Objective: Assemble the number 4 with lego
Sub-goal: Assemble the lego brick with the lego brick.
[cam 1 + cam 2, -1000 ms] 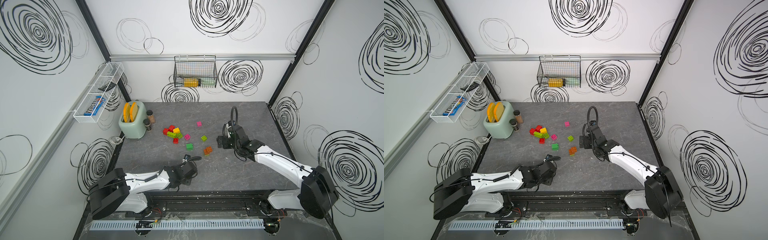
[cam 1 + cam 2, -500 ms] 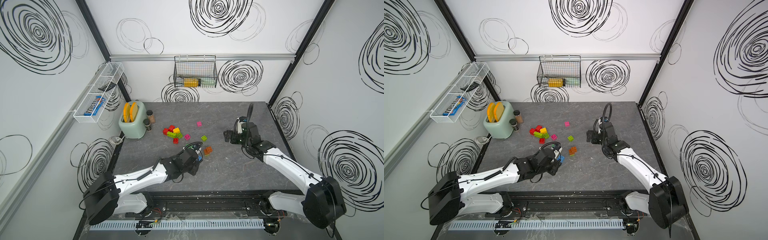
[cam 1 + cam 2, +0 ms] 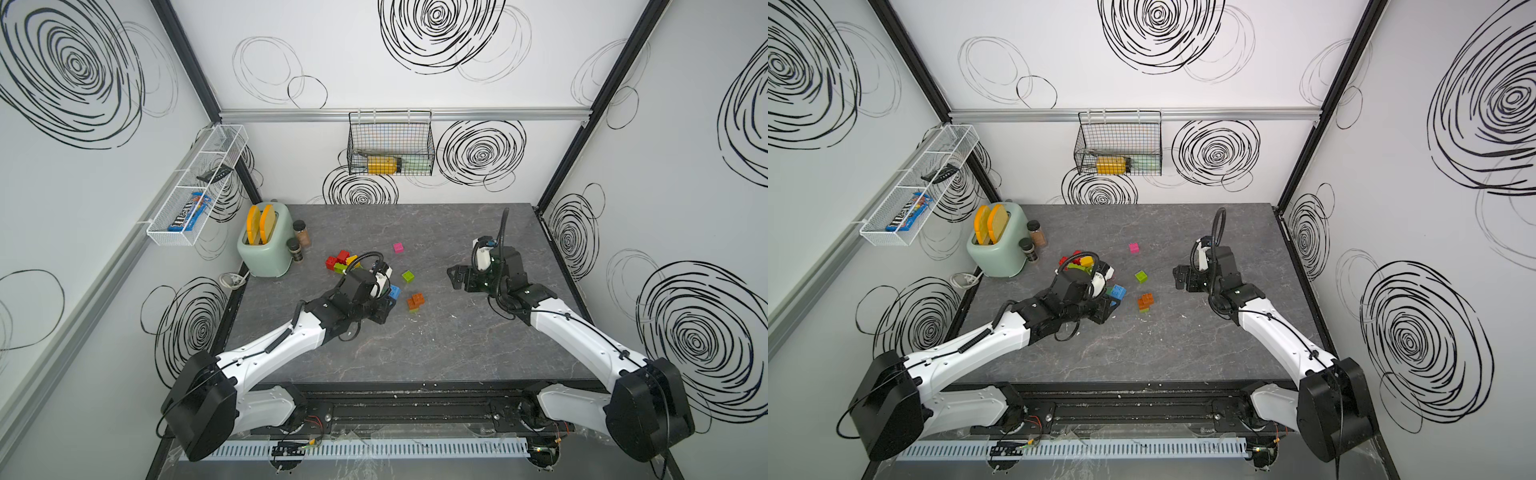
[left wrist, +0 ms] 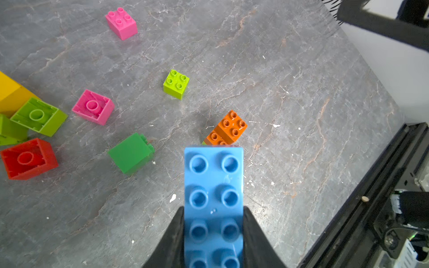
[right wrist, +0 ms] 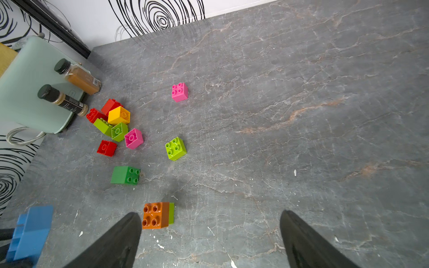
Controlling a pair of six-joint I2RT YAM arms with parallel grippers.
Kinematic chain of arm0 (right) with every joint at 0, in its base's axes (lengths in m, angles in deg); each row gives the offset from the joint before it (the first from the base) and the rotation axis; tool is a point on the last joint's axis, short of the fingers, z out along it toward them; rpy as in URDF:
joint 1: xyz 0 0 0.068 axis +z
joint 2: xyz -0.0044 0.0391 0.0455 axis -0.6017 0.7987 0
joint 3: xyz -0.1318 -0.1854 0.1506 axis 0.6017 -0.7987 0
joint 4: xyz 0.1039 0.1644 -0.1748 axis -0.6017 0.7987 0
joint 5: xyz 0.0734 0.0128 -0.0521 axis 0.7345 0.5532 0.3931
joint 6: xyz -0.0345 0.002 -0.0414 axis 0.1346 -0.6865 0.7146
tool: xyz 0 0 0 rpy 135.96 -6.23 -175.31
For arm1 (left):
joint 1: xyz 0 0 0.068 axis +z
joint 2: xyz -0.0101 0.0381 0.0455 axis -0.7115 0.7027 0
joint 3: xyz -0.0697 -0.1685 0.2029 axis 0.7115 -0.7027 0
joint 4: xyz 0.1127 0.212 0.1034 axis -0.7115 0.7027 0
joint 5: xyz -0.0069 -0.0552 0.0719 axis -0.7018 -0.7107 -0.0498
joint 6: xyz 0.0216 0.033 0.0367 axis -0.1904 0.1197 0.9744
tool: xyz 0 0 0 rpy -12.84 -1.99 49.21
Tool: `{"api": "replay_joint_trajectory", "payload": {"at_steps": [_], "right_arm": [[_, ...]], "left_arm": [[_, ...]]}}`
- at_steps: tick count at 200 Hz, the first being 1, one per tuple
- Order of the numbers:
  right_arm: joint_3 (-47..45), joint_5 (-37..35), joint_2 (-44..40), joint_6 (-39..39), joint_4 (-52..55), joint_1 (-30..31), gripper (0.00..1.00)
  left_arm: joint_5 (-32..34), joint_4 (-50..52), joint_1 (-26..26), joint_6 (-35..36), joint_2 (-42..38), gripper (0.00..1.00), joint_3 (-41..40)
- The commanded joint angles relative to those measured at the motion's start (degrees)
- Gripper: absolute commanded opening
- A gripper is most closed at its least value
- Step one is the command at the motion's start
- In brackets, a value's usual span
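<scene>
"What's the left gripper [image 4: 213, 208] got?"

"It's clamped on a long blue brick [image 4: 213, 176]. The right gripper [image 5: 209, 213] gapes wide, empty. The other lego [image 3: 343, 262] lies scattered mid-frame in both top views, on the grey table [image 3: 457, 353]."

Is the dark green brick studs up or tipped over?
Tipped on its side. In both wrist views the dark green brick shows its studs on a side face and a smooth wall on top.
</scene>
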Motion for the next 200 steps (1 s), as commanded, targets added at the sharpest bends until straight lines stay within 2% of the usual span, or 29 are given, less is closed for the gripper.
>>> {"api": "replay_joint_trajectory", "payload": {"at_steps": [1, 13, 25, 53, 69, 78, 87, 129, 159, 200], "right_arm": [[2.5, 5.2, 1.3, 3.8, -0.2, -0.1, 0.98], [2.8, 7.8, 1.7, 4.4, -0.6, -0.2, 0.97], [2.2, 11.6, 2.1, 4.6, -2.3, -0.5, 1.0], [0.4, 21.2, 4.4, 4.6, -7.5, -1.0, 0.91], [0.9, 24.2, 6.7, 3.0, -7.9, -1.0, 0.88], [1.2, 25.0, 8.1, 1.9, -7.5, -1.0, 0.82], [1.4, 26.4, 9.4, 1.9, -7.5, -0.9, 0.77], [2.3, 33.4, 14.5, 2.3, -7.9, -0.7, 0.63], [3.1, 37.2, 17.5, 2.1, -7.9, -0.5, 0.5], [3.6, 40.0, 20.7, 0.4, -10.1, 0.3, 0.4]], "left_arm": [[0.1, 1.5, 0.0, 7.4, 3.0, 0.0, 4.0], [0.7, 1.2, 0.1, 9.7, 4.2, 0.0, 4.8], [-1.4, 1.0, 0.1, 14.1, 5.9, 0.0, 5.5], [-4.2, 1.6, 0.0, 24.1, 11.3, 0.0, 8.2], [-2.8, 3.1, 0.0, 30.3, 14.6, 0.0, 9.9], [-1.6, 3.7, 0.3, 33.7, 16.2, 0.0, 10.5], [-3.3, 4.8, 0.9, 38.0, 17.6, 0.0, 10.9], [-8.4, 3.4, 2.8, 51.1, 19.7, 0.0, 10.3], [-10.5, 6.0, 4.6, 54.4, 22.6, 0.0, 13.5], [-13.0, 6.2, 6.2, 55.1, 24.9, 0.0, 15.2]]}}
